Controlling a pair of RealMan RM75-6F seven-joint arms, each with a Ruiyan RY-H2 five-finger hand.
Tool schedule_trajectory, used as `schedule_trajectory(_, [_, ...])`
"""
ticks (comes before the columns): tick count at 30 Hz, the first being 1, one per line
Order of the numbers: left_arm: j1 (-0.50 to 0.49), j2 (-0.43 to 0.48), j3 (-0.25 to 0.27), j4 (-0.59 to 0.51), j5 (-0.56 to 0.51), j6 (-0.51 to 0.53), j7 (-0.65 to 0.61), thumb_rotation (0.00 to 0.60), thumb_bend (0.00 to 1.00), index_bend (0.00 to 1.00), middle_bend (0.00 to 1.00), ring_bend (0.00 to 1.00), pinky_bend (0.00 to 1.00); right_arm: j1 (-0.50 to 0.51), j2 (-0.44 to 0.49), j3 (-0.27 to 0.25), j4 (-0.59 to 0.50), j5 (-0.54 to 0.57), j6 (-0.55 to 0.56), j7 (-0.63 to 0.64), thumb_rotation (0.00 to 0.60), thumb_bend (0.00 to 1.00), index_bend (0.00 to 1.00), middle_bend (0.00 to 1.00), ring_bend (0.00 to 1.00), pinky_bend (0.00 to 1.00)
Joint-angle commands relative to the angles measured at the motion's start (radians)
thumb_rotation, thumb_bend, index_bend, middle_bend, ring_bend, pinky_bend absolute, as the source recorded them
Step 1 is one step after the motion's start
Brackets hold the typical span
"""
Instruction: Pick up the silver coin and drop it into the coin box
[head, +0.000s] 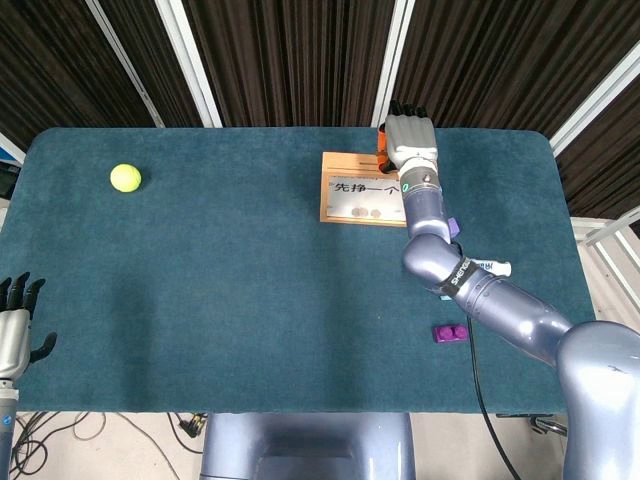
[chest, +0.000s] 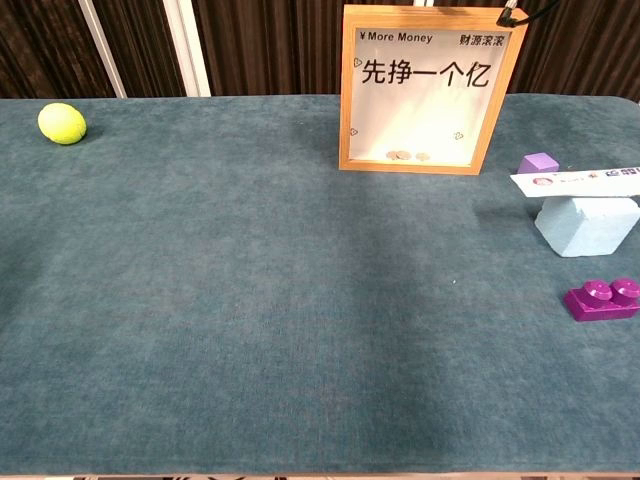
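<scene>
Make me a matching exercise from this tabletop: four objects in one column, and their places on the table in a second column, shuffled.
Objects:
1. tennis ball
2. coin box
3. purple toy brick
4. light blue block

Places (chest view):
A. standing upright at the far edge, right of centre
B. nearest the camera on the right side
C. far left corner
D. on the right, with a white printed strip lying across its top

Pairs: 1-C, 2-A, 3-B, 4-D
</scene>
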Motion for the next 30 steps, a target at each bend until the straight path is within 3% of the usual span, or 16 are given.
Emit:
schedule_trajectory(1, [0.0, 0.0, 0.001, 0.0, 0.0, 0.001, 0.001, 0.6, 0.27, 0.14, 0.03, 0.0, 0.0, 0.001, 0.013, -0.004, -0.018, 0.008, 0.01, -0.001, 0.6, 0.49, 0.81, 0.04, 0.0, 0.0])
schedule_trajectory(11, [0.0, -0.001, 0.003, -0.003, -0.003, 0.006, 0.005, 0.6, 0.27, 0.14, 0.03, 0.0, 0.0, -0.002, 0.049, -0.019, -0.076, 0.044, 0.024, -0.006, 0.6, 0.49, 0.78, 0.04, 0.0, 0.0])
schedule_trajectory(30, [-0.001, 0.003, 0.003, -0.013, -0.02, 0.01, 0.012, 0.6, 0.27, 0.14, 0.03, 0.0, 0.0, -0.001, 0.036, -0.041, -0.059, 0.049, 0.018, 0.014, 0.6, 0.49, 0.74, 0.04, 0.0, 0.0])
